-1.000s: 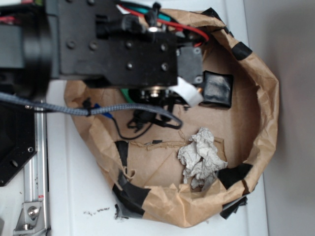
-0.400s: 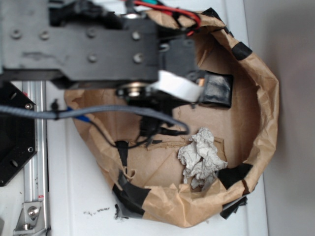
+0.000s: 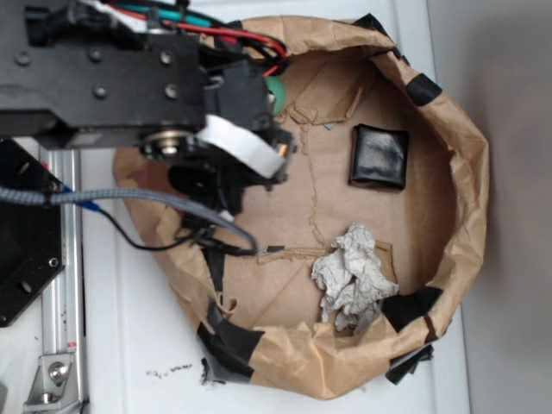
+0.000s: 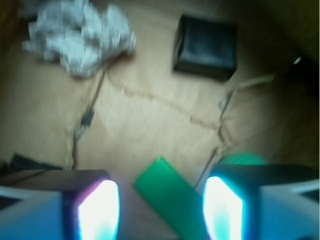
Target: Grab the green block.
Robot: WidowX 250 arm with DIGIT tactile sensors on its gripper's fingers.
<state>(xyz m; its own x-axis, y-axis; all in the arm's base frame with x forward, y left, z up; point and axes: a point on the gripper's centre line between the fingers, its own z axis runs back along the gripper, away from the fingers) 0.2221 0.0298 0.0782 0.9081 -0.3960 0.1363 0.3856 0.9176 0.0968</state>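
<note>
The green block (image 4: pixel 172 199) is a flat green slab lying diagonally on the brown paper floor, seen in the wrist view. My gripper (image 4: pixel 161 200) hangs above it, open, with the block in the gap between the two lit fingers. The block's lower end reaches toward the right finger (image 4: pixel 223 207); I cannot tell whether they touch. In the exterior view the black arm (image 3: pixel 129 78) covers the block and the fingertips.
A brown paper bowl (image 3: pixel 470 198) with a raised rim encloses everything. Inside it are a black square pad (image 3: pixel 379 157), a crumpled grey paper wad (image 3: pixel 354 278) and a round green ball (image 3: pixel 276 93) beside the wrist. Cables (image 3: pixel 147 203) trail to the left.
The arm has shifted left and toward the top of the exterior view, uncovering the black pad and the middle of the bowl.
</note>
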